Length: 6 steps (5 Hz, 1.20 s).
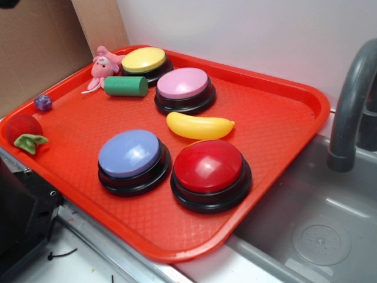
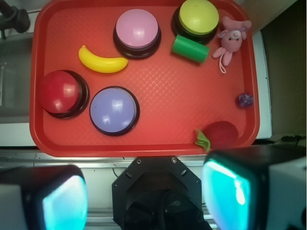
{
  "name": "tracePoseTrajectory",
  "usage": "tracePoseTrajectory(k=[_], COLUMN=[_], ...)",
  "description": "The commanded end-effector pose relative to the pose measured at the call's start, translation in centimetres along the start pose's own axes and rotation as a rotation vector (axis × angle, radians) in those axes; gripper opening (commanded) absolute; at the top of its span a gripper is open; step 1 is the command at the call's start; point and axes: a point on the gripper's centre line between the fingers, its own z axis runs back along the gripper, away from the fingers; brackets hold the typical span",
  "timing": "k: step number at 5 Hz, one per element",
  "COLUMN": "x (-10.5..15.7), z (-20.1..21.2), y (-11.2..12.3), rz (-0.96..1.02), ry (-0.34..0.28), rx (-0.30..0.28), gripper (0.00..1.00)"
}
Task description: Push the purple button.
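Note:
The purple button (image 1: 129, 154) (image 2: 114, 109) is a large periwinkle dome on a black base, at the near left of the red tray (image 1: 283, 118) (image 2: 163, 86), beside the red button (image 1: 209, 167) (image 2: 60, 92). In the wrist view my gripper (image 2: 146, 197) hangs high above the robot base, back from the tray's near edge. Its teal-padded fingers (image 2: 229, 194) stand far apart with nothing between them. The gripper does not show in the exterior view.
On the tray: a pink-lilac button (image 1: 182, 84) (image 2: 137, 29), yellow button (image 1: 144, 60) (image 2: 198, 16), banana (image 1: 199, 126) (image 2: 101, 63), green cylinder (image 1: 126, 86) (image 2: 190, 49), pink plush (image 1: 103, 66) (image 2: 231, 38), small purple die (image 1: 42, 102) (image 2: 245, 100), strawberry (image 1: 25, 132) (image 2: 219, 134). A grey sink (image 1: 318, 224) and faucet (image 1: 347, 112) lie right.

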Motion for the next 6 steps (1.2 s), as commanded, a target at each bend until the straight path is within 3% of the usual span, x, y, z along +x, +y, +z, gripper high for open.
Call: tracePoseTrajectory(k=[1, 2, 3, 4, 6], x=[0.0, 4.4, 3.9, 3.1, 3.1], z=[0.0, -5.5, -10.9, -15.8, -15.8], y=[0.0, -5.0, -7.2, -6.0, -6.0], rz=[0.0, -0.25, -0.419, -0.471, -0.471], ry=[0.0, 0.043, 0.067, 0.108, 0.108], rx=[0.0, 0.003, 0.031, 0.042, 0.042], gripper=[1.0, 1.0, 1.0, 1.0, 1.0])
